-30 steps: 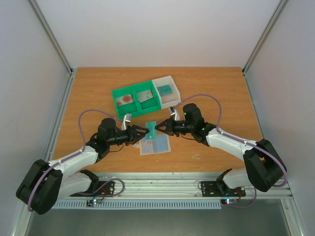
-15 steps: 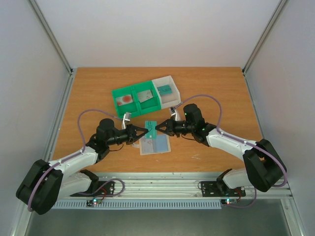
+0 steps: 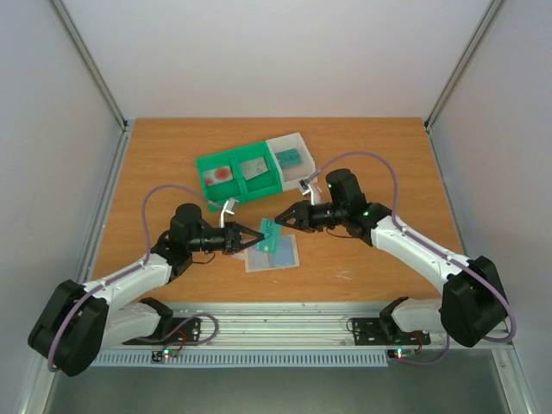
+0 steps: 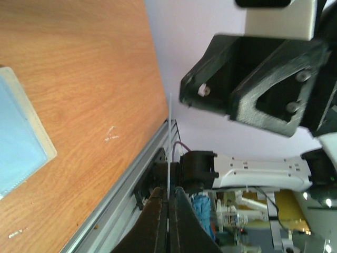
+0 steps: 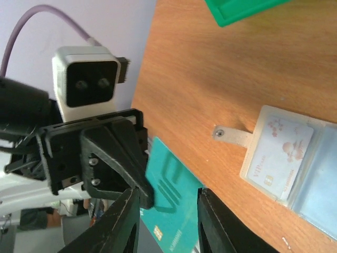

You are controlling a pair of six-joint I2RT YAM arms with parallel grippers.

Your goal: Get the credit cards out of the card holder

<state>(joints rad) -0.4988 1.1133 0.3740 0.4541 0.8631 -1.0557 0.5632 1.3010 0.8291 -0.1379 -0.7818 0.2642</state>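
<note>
**Teal card held by the left gripper alone above the card holder, mid-desk**

The left gripper (image 3: pixel 257 238) pinches the teal credit card (image 3: pixel 270 234) between fingers pressed tight, holding it tilted over the card holder (image 3: pixel 274 266). The holder lies flat midway along the desk (image 3: pixel 379 164), toward the near edge, with a pale blue card (image 5: pixel 321 190) and a white card (image 5: pixel 281 158) inside. A second ago both grippers met on the teal card; the right gripper (image 3: pixel 278 217) has since let go and risen slightly, still beside the card, jaws spread. Toward the far edge, the green tray (image 3: pixel 201 164) holds a red-circled card (image 3: pixel 221 173) and a grey card (image 3: pixel 254 167). The white tray (image 3: pixel 287 138) touching it holds a second teal card (image 3: pixel 291 158).
</note>
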